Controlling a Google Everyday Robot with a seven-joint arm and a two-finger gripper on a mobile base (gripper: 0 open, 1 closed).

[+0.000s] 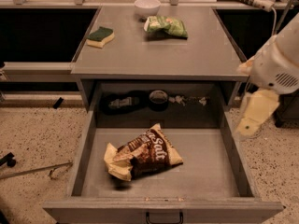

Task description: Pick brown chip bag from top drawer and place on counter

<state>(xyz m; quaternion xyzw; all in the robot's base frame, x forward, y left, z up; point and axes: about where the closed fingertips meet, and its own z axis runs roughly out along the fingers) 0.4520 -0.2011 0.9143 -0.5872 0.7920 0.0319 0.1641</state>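
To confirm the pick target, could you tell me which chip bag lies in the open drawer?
The brown chip bag with white Salt lettering; the green chip bag sits on the counter. The gripper hangs right of the top drawer.

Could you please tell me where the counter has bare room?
The counter is bare across its front half, before the sponge and green chip bag. Its back is crowded around the bowl. The gripper hangs right of the top drawer.
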